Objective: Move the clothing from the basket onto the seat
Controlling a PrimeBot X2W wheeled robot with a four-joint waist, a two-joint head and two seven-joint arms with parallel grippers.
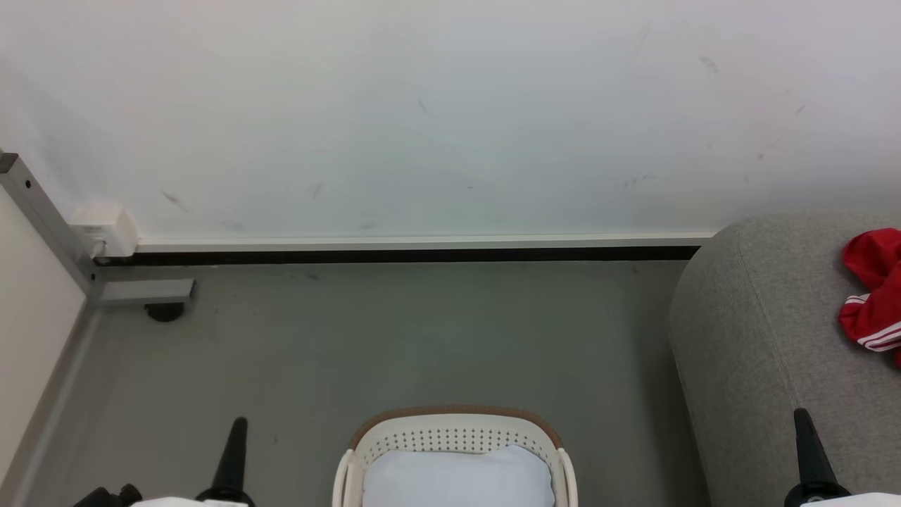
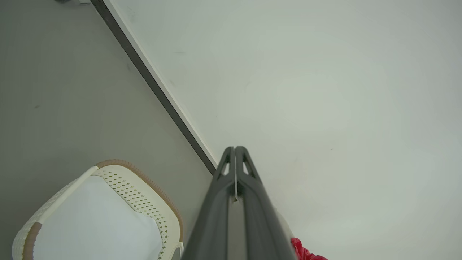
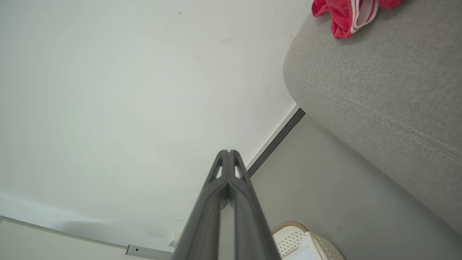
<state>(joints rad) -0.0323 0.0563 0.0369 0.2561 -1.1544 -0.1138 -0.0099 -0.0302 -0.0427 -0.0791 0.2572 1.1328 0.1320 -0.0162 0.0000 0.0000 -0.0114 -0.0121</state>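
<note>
- Plainly, the clothing (image 1: pixel 876 296) lies on the seat (image 1: pixel 753 338): a crumpled bright red heap with white stripes, on top of the grey cushion near its far end and cut off by the right edge of the head view.
- From the right wrist view the same red heap (image 3: pixel 343 18) sits at the top of the picture on the seat (image 3: pixel 379 83), well apart from the fingers.
- The basket (image 1: pixel 457 412) stands on the grey floor (image 1: pixel 352 338) at the bottom middle of the head view, between the two grippers and to the left of the seat, not touching it.
- What shows of its inside is the pale lining cloth (image 1: pixel 457 479).
- The left gripper (image 1: pixel 238 426) points up at the lower left, over the floor; in its own wrist view the left gripper (image 2: pixel 235 148) has its jaws pressed together at the tips, holding nothing.
- That view also shows the basket (image 2: pixel 144 180) at the lower left and a scrap of red cloth (image 2: pixel 306 252) at the bottom edge; what it lies on cannot be told.
- The right gripper (image 1: pixel 802 419) rises at the lower right in front of the seat; in its wrist view the right gripper (image 3: pixel 228 151) has jaws closed tight and empty.
- A white wall (image 1: pixel 422 105) with a dark skirting strip (image 1: pixel 422 255) stands behind the floor.
</note>
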